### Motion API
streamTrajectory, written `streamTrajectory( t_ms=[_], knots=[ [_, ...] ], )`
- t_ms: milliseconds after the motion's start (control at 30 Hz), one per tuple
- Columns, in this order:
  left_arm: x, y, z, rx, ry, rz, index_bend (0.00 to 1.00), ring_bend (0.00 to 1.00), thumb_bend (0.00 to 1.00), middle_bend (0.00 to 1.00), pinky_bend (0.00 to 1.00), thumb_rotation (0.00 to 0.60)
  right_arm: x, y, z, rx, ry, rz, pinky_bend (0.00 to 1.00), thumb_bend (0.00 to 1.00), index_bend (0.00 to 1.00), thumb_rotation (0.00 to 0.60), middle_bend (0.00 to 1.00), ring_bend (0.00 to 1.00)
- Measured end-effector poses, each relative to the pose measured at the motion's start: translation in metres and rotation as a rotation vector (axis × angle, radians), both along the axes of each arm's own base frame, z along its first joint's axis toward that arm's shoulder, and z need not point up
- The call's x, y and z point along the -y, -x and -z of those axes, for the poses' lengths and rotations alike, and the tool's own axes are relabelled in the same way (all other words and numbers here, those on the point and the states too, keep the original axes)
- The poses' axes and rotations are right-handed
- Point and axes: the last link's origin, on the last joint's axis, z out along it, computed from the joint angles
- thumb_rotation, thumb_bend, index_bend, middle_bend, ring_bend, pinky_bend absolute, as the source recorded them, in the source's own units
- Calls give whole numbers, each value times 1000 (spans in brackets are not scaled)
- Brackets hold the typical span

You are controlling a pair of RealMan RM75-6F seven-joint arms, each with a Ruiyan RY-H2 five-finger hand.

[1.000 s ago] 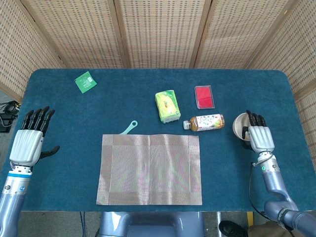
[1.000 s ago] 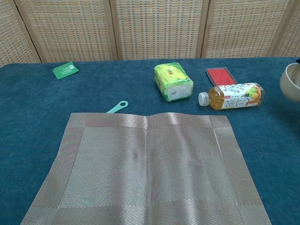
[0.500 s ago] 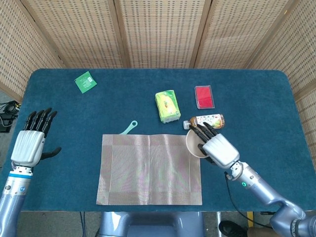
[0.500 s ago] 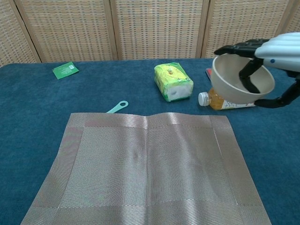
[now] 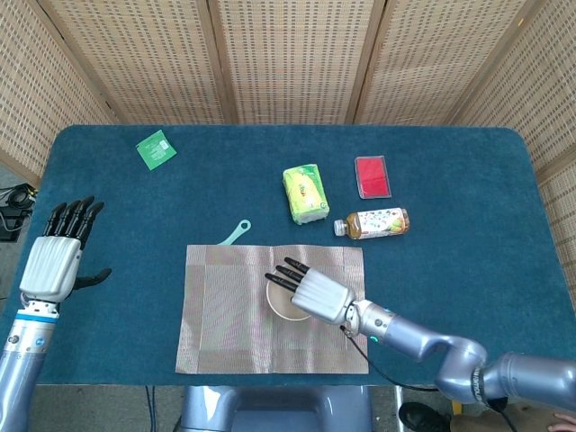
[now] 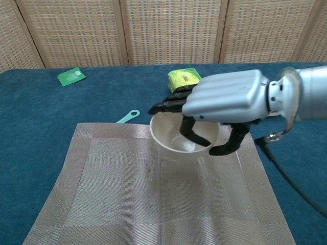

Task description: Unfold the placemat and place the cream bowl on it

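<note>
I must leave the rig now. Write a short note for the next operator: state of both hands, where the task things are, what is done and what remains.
Right hand: holds the cream bowl by its rim, over the middle of the placemat; the chest view suggests the bowl is not yet set down.
Left hand: open, holding nothing, at the table's left edge, away from the placemat.
Done: placemat lies unfolded and flat.
Left: lower the bowl onto the placemat, release it, withdraw the right hand.
</note>
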Motion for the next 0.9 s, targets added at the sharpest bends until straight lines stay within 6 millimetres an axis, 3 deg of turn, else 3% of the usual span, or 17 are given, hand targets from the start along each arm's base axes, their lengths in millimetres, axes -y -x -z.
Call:
streamTrajectory(
  t_ms=[233,500,567,667,700,733,800,900],
  knots=[
    [-1,1,0,-1,1,-6,0,0,0,0,0,600,4,-20,35,-17,-52,5,0,619,721,600,0,0],
    [-5,3,1,-1,7,-17,0,0,0,0,0,600,5,-28,62,-39,-63,8,0,617,715,600,0,0],
    [-5,3,1,-1,7,-17,0,0,0,0,0,600,7,-26,65,-49,-61,17,0,550,689,600,0,0],
    [-4,3,0,1,6,-17,0,0,0,0,0,600,8,-23,67,-65,-58,25,0,192,453,600,0,0],
    [-4,3,0,0,5,-17,0,0,0,0,0,600,8,-22,67,-69,-56,25,0,77,332,600,0,0],
    [-4,3,0,-1,5,-18,0,0,0,0,0,600,8,-22,67,-70,-55,30,0,14,240,600,0,0],
    [-4,3,0,-1,8,-19,0,0,0,0,0,600,7,-21,66,-68,-57,38,0,0,154,600,0,0],
    [-4,2,1,-1,12,-15,0,0,0,0,0,600,5,-22,60,-58,-53,39,0,0,119,600,0,0]
  ],
)
